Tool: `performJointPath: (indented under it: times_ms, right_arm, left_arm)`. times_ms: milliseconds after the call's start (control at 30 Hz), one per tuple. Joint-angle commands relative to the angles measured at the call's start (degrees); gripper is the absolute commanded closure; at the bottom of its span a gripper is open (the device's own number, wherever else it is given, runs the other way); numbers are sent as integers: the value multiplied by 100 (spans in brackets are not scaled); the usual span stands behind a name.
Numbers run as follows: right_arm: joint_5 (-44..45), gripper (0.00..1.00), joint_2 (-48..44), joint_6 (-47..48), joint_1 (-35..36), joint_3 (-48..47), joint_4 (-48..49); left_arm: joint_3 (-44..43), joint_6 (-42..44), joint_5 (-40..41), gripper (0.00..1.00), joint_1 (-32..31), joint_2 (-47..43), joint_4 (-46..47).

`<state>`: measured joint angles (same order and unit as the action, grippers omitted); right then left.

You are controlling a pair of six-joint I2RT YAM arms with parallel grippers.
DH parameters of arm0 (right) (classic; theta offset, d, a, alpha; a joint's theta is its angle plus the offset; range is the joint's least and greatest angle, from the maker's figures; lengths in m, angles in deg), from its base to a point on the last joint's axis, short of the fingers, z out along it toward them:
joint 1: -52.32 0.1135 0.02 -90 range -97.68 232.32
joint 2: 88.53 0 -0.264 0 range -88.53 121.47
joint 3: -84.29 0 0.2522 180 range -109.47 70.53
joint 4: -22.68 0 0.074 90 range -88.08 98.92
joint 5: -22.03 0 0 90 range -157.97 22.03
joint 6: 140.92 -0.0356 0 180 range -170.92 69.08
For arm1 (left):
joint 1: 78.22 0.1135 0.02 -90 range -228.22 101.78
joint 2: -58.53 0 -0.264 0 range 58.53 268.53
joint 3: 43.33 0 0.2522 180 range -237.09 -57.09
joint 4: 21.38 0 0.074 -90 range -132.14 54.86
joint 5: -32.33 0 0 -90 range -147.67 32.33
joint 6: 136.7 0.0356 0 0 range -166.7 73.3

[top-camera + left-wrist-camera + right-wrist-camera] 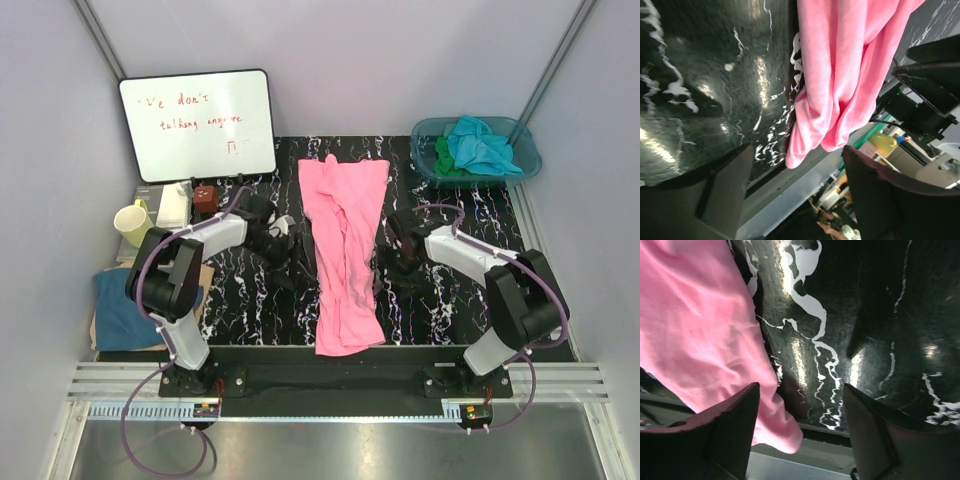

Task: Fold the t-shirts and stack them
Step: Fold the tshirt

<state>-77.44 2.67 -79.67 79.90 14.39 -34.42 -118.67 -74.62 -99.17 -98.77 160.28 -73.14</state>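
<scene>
Ribbed aluminium rails [100, 385] are seen lowest in frame; at centre, the soft pink t-shirt [345, 250] is laid lengthwise on a glossy black, white-veined tabletop [250, 305], flanked by the left gripper [280, 245] and right gripper [402, 255], both spread empty.

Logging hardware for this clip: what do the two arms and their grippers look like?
The left arm and right arm have bulky black joints linked by silver-white segments and stand on black bases. A thin purple cable loops along each. The left gripper and right gripper are black, with broad, flat, dark fingers.
</scene>
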Motion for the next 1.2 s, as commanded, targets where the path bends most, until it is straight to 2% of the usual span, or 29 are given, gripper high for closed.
performJointPath:
  times_ms: [0, 100, 133, 300, 533, 700, 933, 1067, 1167]
  right_arm:
    - [-915, 33, -191, -412, -164, 305, 1019]
    - [-1196, 36, -50, -508, -217, 314, 1116]
    - [-1258, 37, -41, -535, -217, 305, 1116]
    - [-1574, 35, -295, -816, -279, 463, 1081]
    - [-1742, 32, -884, -1079, -366, 1455, 1090]
    - [-1996, 31, -1227, -1246, -376, 1852, 1134]
    - [-2716, 31, -1262, -1606, -393, 2642, 1932]
    - [-2858, 31, -1245, -1642, -384, 2792, 2092]
    - [-2981, 31, -1227, -1642, -384, 2845, 2162]
  left_arm:
    - [313, -555, -569, 34, -194, -183, 1013]
    - [287, -741, -676, 46, -352, -51, 1137]
    - [287, -758, -693, 46, -448, -33, 1137]
    - [681, -890, -588, 43, -686, -121, 1137]
    - [1517, -1153, -465, 35, -941, -393, 1443]
    - [1929, -1312, -368, 35, -1187, -420, 1602]
    - [2440, -1751, -324, 35, -1618, -429, 2146]
    - [2555, -1945, -307, 36, -1776, -358, 2402]
    - [2467, -1998, -298, 41, -1899, -227, 2420]
